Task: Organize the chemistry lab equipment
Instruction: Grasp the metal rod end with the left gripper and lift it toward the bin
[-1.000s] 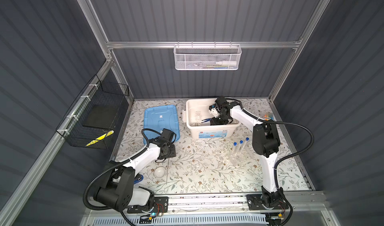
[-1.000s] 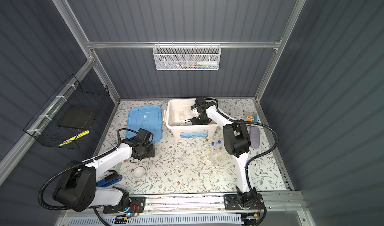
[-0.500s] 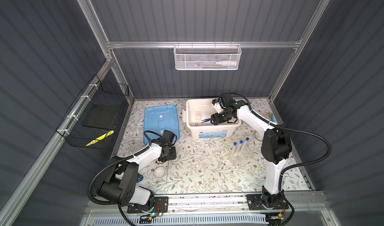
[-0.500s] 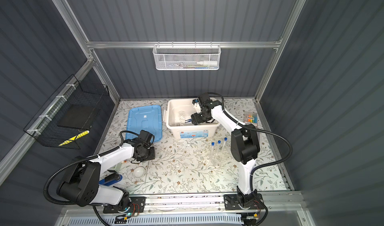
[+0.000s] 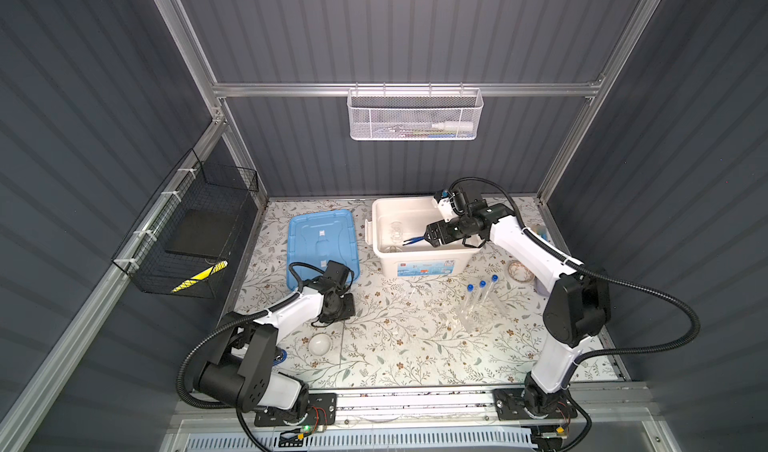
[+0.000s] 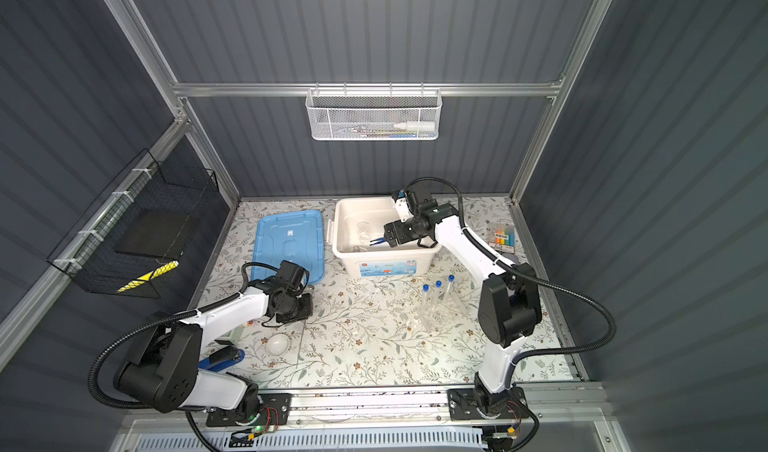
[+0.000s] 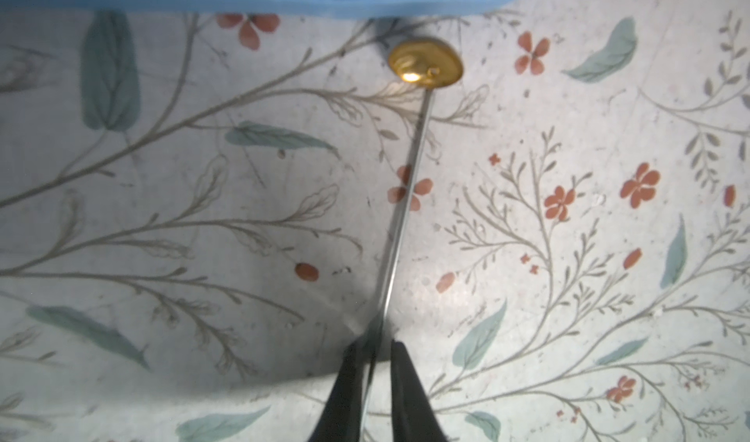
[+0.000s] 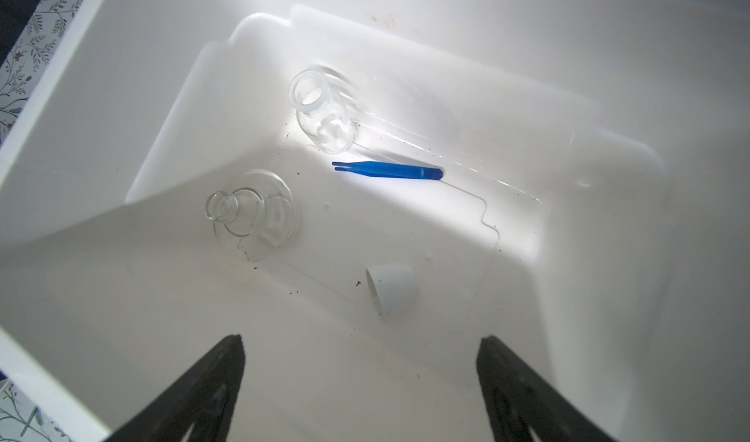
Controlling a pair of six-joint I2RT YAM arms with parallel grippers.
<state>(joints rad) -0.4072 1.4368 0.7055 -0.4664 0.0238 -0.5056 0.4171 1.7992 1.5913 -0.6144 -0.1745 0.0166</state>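
Left gripper [image 7: 378,354]: being held low over the floral mat [image 5: 395,346], just beside the near right corner of the blue lid [image 5: 322,238]. Its jaws are being shown drawn nearly together about the thin rod [image 7: 406,200], with a sliver of gap at one finger, so whether the rod is being clamped cannot be told. The rod is being shown lying along the mat, its brass tip [image 7: 425,63] close to the lid's edge. Right gripper [image 8: 361,340]: being held above the open white bin [image 5: 415,263] at the far centre, jaws being kept wide apart with nothing between them. Blue tweezers [image 8: 389,170]: being shown lying flat on the bin floor, apart from the fingers. Beside them in the bin are being shown a small clear bottle [image 8: 322,119] standing upright, a clear flask [image 8: 253,212] and a small white cup [image 8: 391,289] tipped over. Three blue-capped test tubes [image 5: 480,296]: being shown side by side on the mat, on the near side of the bin and right of centre. White dish [image 5: 319,343]: being shown on the mat at the near left, by the left arm. Blue stapler [image 6: 220,360]: being shown at the near left edge. Pack of coloured pens [image 6: 501,238]: being shown at the far right of the mat.
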